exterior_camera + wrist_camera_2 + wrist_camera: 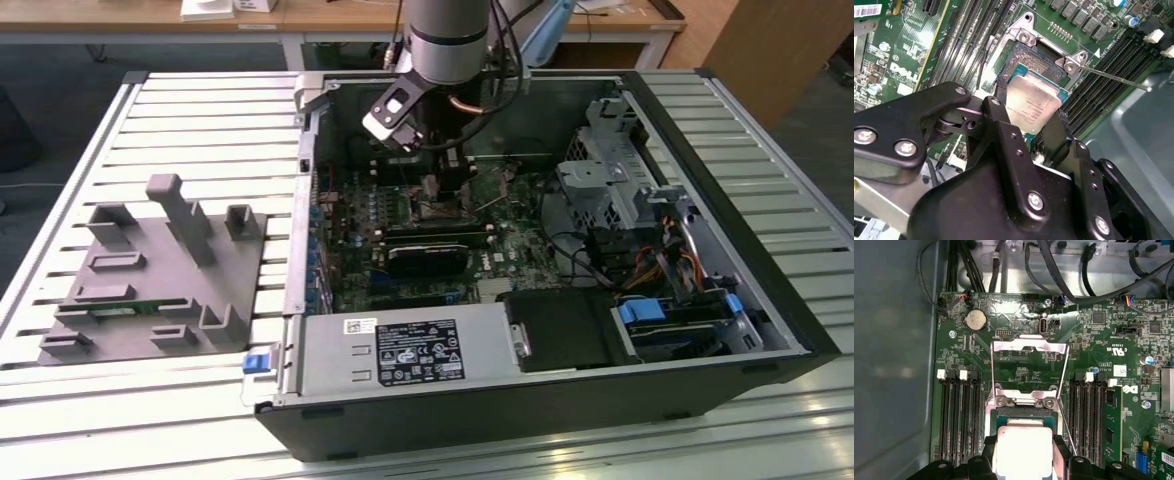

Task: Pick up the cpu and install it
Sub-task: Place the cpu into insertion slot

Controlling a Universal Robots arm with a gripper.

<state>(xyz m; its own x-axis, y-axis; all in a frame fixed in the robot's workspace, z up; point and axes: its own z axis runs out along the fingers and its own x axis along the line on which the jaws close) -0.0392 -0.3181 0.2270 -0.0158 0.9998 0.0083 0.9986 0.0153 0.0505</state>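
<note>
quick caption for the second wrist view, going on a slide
The gripper holds the cpu by two opposite edges at the open socket on the green motherboard.

Fingers [1004,132] clamped on the cpu [1031,102] cover its near corner and both side edges in the second wrist view. In the first wrist view, the picture's edge cuts the cpu [1021,450] off, and glare washes out its top. I can't tell if it's seated in the socket [1024,62]. In the exterior view, the arm [447,40] is cropped at the top.
</note>
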